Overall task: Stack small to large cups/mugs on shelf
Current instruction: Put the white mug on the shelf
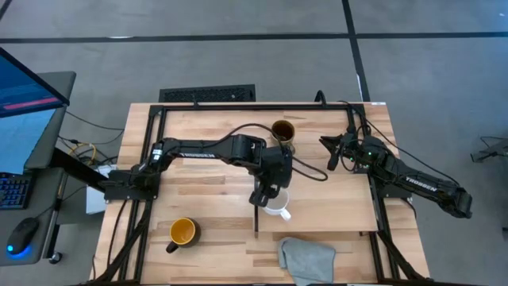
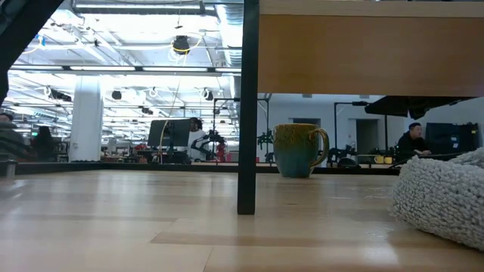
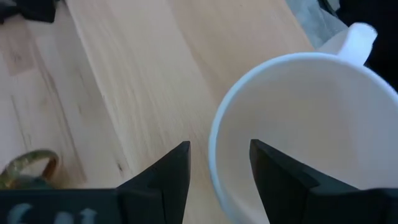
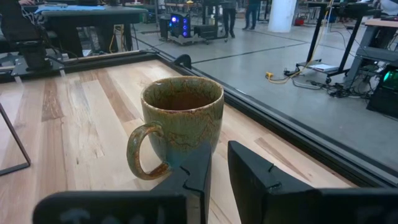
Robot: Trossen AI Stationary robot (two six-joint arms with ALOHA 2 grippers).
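The small white mug (image 1: 278,209) stands upright on the light-wood shelf (image 1: 325,199), near its left end. My left gripper (image 1: 264,195) is open over the mug's rim. In the left wrist view one finger (image 3: 177,171) stands outside the wall (image 3: 216,149) and the other (image 3: 273,177) inside, with a gap on both sides. The olive-brown mug (image 1: 282,131) stands on the table at the far middle. My right gripper (image 1: 329,151) is part open and empty to its right, pointing at it (image 4: 183,118). The black mug with the yellow inside (image 1: 182,232) stands on the table at the near left.
A grey cloth (image 1: 305,258) lies crumpled at the near edge, in front of the shelf. In the low view the shelf's dark leg (image 2: 247,113) stands on the table with the olive mug (image 2: 299,149) behind it. People sit in the room beyond.
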